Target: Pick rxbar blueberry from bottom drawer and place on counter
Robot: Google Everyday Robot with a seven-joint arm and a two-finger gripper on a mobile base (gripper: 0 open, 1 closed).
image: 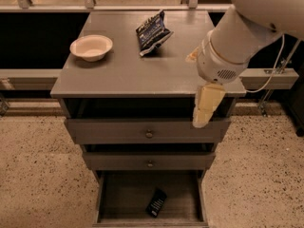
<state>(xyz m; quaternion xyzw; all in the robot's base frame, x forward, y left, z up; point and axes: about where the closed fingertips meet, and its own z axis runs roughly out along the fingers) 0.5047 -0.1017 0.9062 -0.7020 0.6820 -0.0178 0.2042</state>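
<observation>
One snack bar (156,202) lies flat on the floor of the bottom drawer (118,201), which stands pulled open at 6 o'clock in the view. The bar rests a little toward 4 o'clock from the drawer's middle, its long side tilted toward 1 o'clock, and it is clear of every wall. Just behind and above it are two shallower drawers (149,148) with round knobs.

The claw (206,106) hangs pointing down in front of the cabinet's 3 o'clock edge, a little higher than the table top and well above the bar. It is fully open. It carries nothing of the task, since the bar is in the drawer.

The step in hand looks like the reach down. To do it well, the claw should travel toward 7 o'clock and drop in front of the knobbed fronts rather than brushing them. It should turn to span the bar's narrow width and come straight down over its middle, because a flat wrapper slides easily.

Farther back, the table (133,72) holds a bowl (91,47) at 10 o'clock and a chip bag (153,32) at 12 o'clock. The bare part nearest 6 o'clock looks the safest place to set the bar.
</observation>
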